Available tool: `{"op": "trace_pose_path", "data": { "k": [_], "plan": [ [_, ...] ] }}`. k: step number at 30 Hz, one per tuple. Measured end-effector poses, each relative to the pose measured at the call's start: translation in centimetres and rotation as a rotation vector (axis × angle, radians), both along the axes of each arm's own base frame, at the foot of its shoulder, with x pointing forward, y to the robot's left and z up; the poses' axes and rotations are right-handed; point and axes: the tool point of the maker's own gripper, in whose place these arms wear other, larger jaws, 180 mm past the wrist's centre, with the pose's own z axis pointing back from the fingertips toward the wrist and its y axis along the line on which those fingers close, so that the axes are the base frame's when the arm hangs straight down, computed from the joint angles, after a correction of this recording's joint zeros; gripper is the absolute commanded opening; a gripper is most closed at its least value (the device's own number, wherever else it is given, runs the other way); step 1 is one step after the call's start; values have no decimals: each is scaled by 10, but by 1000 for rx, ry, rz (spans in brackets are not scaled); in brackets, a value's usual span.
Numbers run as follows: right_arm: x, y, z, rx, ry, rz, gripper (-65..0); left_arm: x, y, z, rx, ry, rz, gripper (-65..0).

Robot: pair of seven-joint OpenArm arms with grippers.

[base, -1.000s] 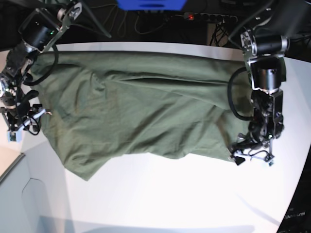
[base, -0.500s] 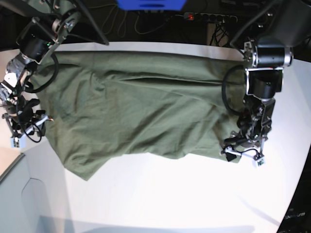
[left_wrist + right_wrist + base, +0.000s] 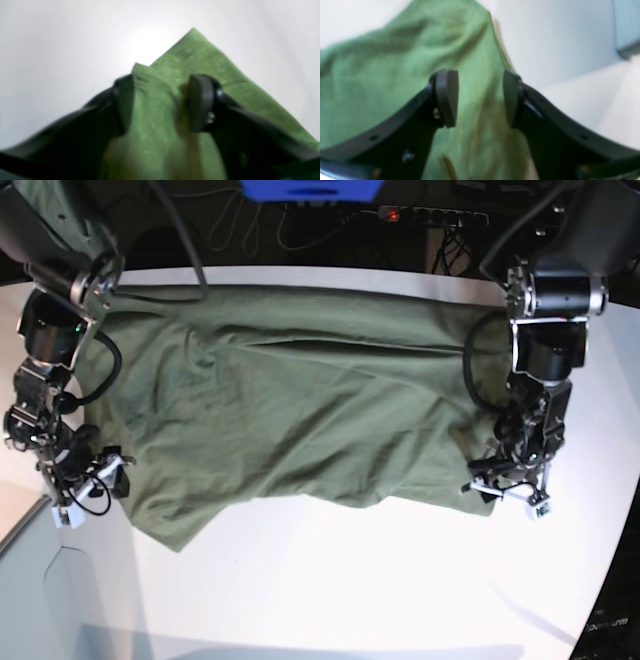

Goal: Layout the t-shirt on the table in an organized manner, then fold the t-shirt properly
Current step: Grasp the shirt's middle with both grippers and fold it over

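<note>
Left pincer [image 3: 160,102], right pincer [image 3: 480,98]: both spread apart, straddling t-shirt [image 3: 290,400] edges on table [image 3: 380,580].

No text, label, brand or number can be read on anything in these views; the wrist views are blurred

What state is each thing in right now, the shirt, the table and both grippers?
t-shirt: spread flat but wrinkled, unfolded, near edge uneven.
table: white, shirt covering its far half.
left gripper: jaws open, astride a shirt corner.
right gripper: jaws open, astride the shirt's edge.
</note>
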Motion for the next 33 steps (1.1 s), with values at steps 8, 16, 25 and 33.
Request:
{"op": "trace_pose_path", "data": {
  "k": [8, 16, 25, 33],
  "plan": [
    [-3, -19, -33, 64, -22, -136, -302, -4, 5, -6, 7, 5, 15, -433],
    [3, -37, -27, 49, -95, -219, -302, -7, 11, -8, 1, 21, 15, -640],
    [4, -8, -37, 35, -66, -141, -302, -11, 12, -11, 9, 12, 16, -650],
    [-3, 1, -51, 55, -35, -127, -302, -14, 12, -13, 11, 9, 14, -650]
  ]
}}
